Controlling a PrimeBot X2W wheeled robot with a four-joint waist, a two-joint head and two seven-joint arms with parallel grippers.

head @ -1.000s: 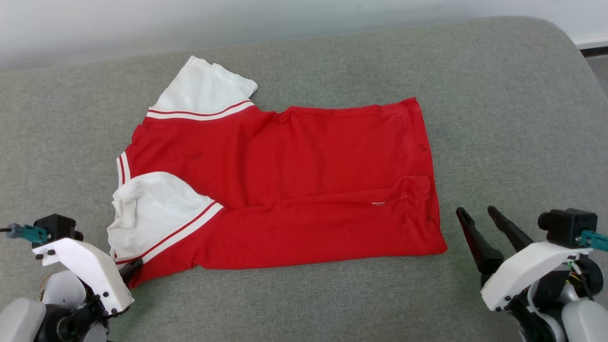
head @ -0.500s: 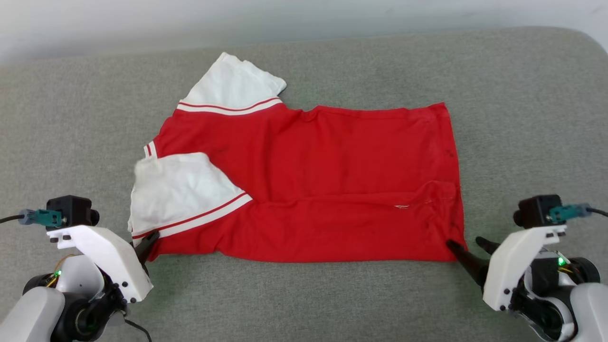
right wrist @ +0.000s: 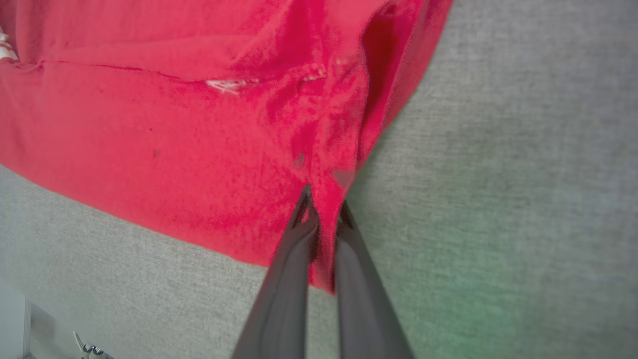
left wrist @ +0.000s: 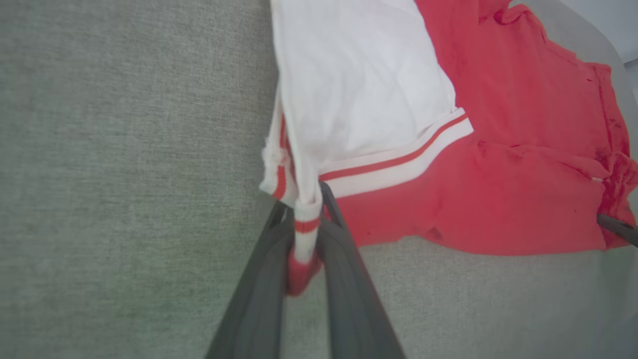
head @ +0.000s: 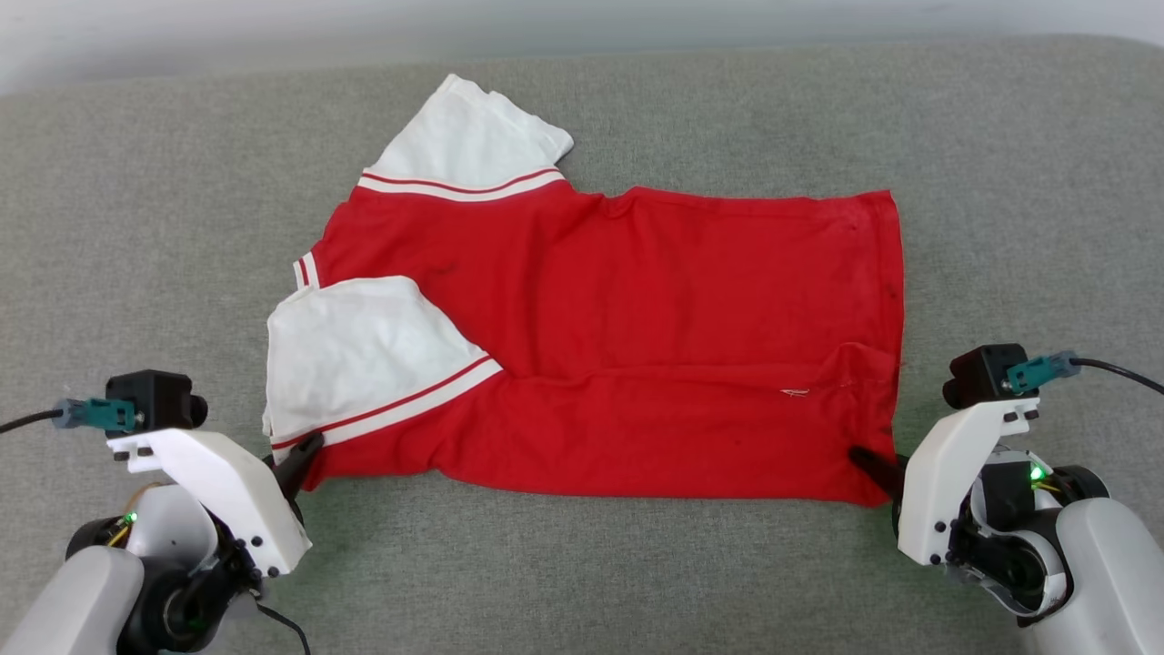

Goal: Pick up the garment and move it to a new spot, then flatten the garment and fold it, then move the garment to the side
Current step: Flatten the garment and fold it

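The garment [head: 637, 346] lies spread across the middle of the grey fabric worktop [head: 136, 227], collar end toward the robot's left, and is pinched at both near corners.

The left pincer [left wrist: 304, 214] is clamped on a narrow bunched strip of striped trim at the cuff. The right pincer [right wrist: 324, 209] is closed on the very corner of the hem, with only a thin sliver of red cloth between its fingers.

That thin bite looks the likeliest failure. If the arms pull apart or lift quickly, the hem corner could slide out and that end would drop crooked.

On the left, the strip may belong to the sleeve alone. A lift could then drag the near white sleeve [head: 364, 355] open off the red body instead of carrying the folded edge.

Further out, the near long edge is turned up as a loose band, which could fall open if the two arms rise unevenly. The far sleeve [head: 473, 146] juts past the outline, so a fold toward it would land lopsided. The rough worktop cloth may also hold the underside back and wrinkle it.
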